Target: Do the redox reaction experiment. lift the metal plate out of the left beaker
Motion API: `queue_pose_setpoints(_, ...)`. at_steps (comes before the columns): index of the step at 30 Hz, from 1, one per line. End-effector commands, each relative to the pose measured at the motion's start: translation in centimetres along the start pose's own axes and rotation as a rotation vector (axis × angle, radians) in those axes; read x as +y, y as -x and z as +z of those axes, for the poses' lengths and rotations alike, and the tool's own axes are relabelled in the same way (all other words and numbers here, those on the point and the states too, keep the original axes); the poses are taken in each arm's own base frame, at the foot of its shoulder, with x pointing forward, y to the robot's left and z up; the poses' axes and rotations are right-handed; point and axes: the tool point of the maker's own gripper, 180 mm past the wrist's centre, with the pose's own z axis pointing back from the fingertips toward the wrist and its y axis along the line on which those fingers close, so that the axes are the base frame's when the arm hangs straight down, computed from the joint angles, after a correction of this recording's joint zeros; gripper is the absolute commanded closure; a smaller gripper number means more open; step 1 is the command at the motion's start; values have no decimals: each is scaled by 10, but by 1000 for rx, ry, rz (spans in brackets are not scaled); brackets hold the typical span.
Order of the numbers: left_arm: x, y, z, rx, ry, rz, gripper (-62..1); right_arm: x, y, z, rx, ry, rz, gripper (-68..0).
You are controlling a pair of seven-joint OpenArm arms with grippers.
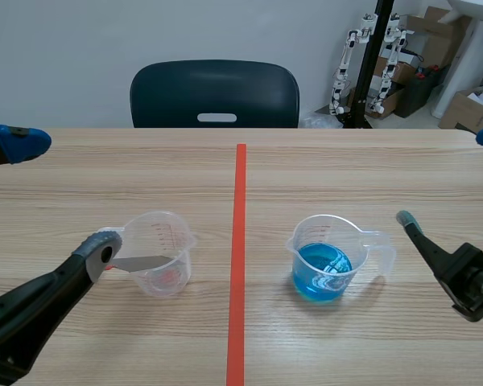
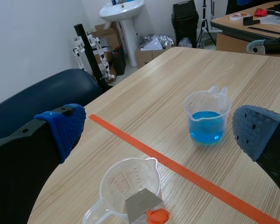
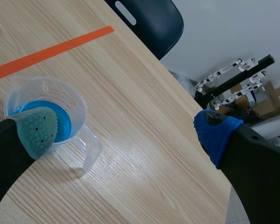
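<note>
The spread left pincer [image 2: 161, 130] is clear of the metal plate [image 2: 141, 204].

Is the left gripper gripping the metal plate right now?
No, the left gripper is open, fingers wide apart, with the metal plate leaning inside the beaker.

Front view across table [image 1: 346, 161]; 2 closer downward wrist views; blue beaker [image 1: 326, 261] in all 3.

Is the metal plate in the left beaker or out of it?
In. The plate stands tilted inside the clear left beaker, seen through its wall.
</note>
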Motion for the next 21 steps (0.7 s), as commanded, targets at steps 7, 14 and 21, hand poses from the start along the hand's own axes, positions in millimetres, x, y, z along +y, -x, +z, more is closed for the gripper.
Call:
queue_pose_setpoints(7, -1, -10, -2, -42, -6, 2, -623, 2, -14, -5, -57, -53, 34, -608)
queue_pose_setpoints(14, -2, -7, 0, -28, -6, 11, -623, 7, -30, -16, -121, -147, 112, -608)
queue_pose_setpoints(21, -9, -2, 6, -9, -7, 48, -623, 16, -23, -31, -160, -207, 117, -608)
